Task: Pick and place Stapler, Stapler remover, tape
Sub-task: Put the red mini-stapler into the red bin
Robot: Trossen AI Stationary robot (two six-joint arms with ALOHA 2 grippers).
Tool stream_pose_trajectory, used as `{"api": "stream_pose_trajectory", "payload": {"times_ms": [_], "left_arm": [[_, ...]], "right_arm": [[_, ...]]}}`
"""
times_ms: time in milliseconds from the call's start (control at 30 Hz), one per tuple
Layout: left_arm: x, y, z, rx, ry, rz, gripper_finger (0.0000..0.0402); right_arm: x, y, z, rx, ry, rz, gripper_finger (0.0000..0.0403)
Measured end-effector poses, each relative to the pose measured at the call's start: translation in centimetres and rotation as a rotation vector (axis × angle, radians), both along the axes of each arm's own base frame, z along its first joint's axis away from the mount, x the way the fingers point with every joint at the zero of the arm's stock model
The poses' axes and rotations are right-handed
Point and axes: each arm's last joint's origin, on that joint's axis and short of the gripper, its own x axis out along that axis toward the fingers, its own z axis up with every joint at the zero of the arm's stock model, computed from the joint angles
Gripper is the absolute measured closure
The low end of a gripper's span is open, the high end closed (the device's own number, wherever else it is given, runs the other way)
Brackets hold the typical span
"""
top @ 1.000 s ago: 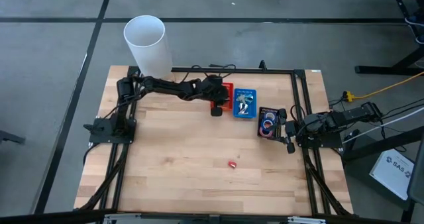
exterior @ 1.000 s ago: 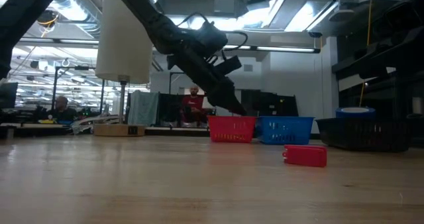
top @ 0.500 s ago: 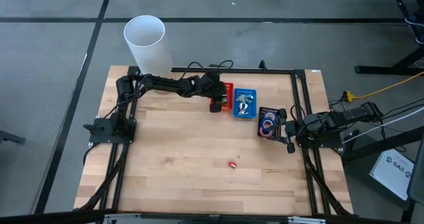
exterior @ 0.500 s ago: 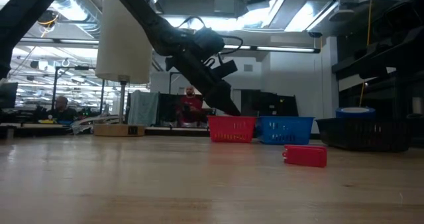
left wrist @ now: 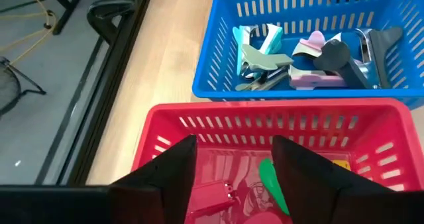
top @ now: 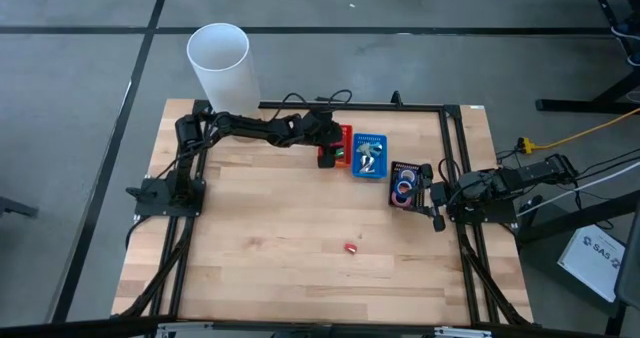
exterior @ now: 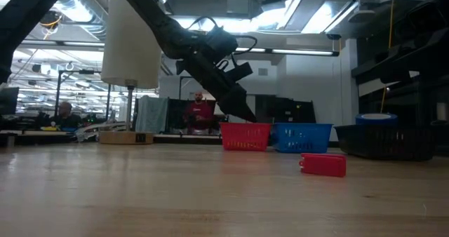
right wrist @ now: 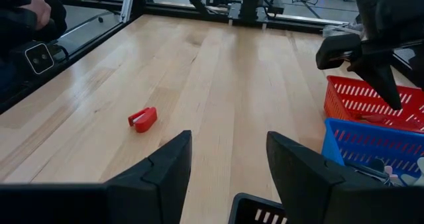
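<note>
Hovering over the red basket (left wrist: 278,128) at the far side of the table (top: 260,238), fingers apart and gripping nothing: left gripper (left wrist: 233,159). Lying loose inside that basket, just past the fingertips: red and green pieces, likely staplers, though too cropped in the left wrist view to name surely. Sitting right beside it, touching or nearly so: blue basket (left wrist: 291,78), already holding a heap of pastel staple removers (left wrist: 301,55) in green, pink and grey. Standing next in the row, toward the right arm: black basket (top: 406,184), with pink and blue tape rolls (top: 404,190) showing inside. Waiting at the table's right edge just beside the black basket, fingers likewise spread and empty: right gripper (right wrist: 228,161). Remaining out on the bare wood, well apart from all three baskets, toward the near middle: one small red stapler (right wrist: 142,118), lying on its side. Judging the sorting as nearly finished, with that lone red piece apparently the last thing needing a trip to the red basket.
</note>
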Motion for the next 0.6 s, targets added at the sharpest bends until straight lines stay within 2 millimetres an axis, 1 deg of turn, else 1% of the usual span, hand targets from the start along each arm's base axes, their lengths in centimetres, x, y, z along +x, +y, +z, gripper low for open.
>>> {"api": "stream_pose_trajectory", "payload": {"times_ms": [133,267,333,467,600], "left_arm": [[-0.1,-0.1,0.3,0.021,0.008,-0.016,0.0197],[-0.1,-0.6,1.9,0.079,-0.015,-0.058,0.0198],[0.0,-1.0,2.3,0.109,-0.018,-0.090,0.0201],[0.3,-2.0,2.7,0.153,-0.020,-0.178,0.0205],[0.7,-2.9,2.8,0.160,-0.043,-0.253,0.0205]], "right_arm": [[0.0,0.0,0.0,-0.001,0.000,0.000,0.0206],[0.0,0.0,0.0,0.000,0.000,0.000,0.0206],[0.0,0.0,0.0,0.000,0.000,0.000,0.0206],[0.0,0.0,0.0,0.000,0.000,0.000,0.0206],[0.0,0.0,0.0,0.000,0.000,0.000,0.0206]]}}
